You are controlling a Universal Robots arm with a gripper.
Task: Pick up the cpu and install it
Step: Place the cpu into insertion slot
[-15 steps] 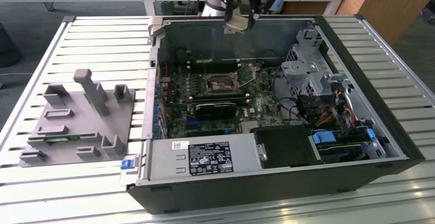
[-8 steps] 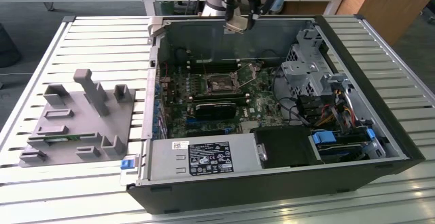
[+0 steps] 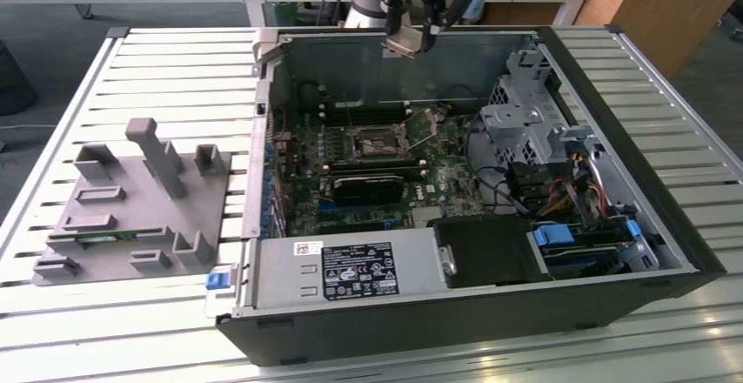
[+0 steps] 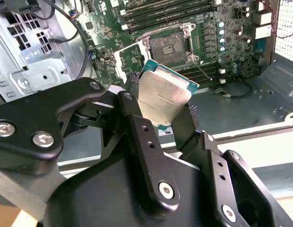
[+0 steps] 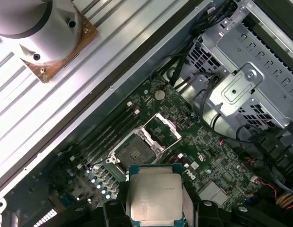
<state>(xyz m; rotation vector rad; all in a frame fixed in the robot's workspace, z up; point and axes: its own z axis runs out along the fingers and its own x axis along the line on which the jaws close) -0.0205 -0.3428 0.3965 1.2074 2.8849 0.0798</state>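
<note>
clamping the flat square silvery cpu [image 4: 165,97] by its edges, the black claw [image 4: 160,111] hangs over the case [image 3: 384,335]

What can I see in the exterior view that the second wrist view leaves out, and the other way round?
Exterior view: the whole open computer case on a slatted table, a grey holder block at the exterior view's left, and the labelled power supply.
Second wrist view: the black fingers up close, clamping the cpu by its edges, and its green rim.
Both: the gripper holding the cpu above the case, and the open socket on the motherboard.
</note>
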